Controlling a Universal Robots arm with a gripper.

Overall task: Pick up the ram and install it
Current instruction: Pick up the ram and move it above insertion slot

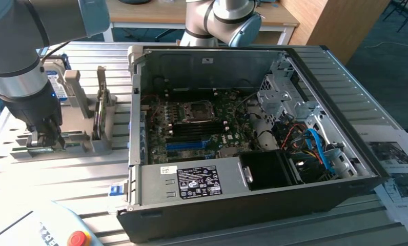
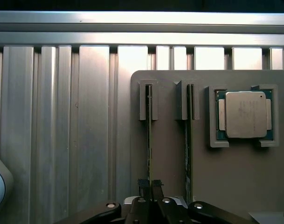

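Two rams stand on edge in slots of a grey holder (image 2: 169,158). In the wrist view my gripper (image 2: 149,185) is over the middle of one ram (image 2: 149,140), and its dark fingers (image 2: 142,185) are pinched shut on that thin green edge. The second ram (image 2: 188,149) stands free in the neighbouring slot. In the exterior view my gripper (image 1: 45,142) is lowered onto the holder (image 1: 87,143), at the exterior view's left of the open computer case (image 1: 139,184). The motherboard (image 1: 190,128) lies exposed inside the case.
A square silver processor chip (image 2: 245,114) sits in a pocket of the holder beside the rams. A hard drive (image 1: 54,77) stands behind the holder. A red button (image 1: 77,238) is at the front left, and printed sheets (image 1: 395,159) lie to the right of the case.
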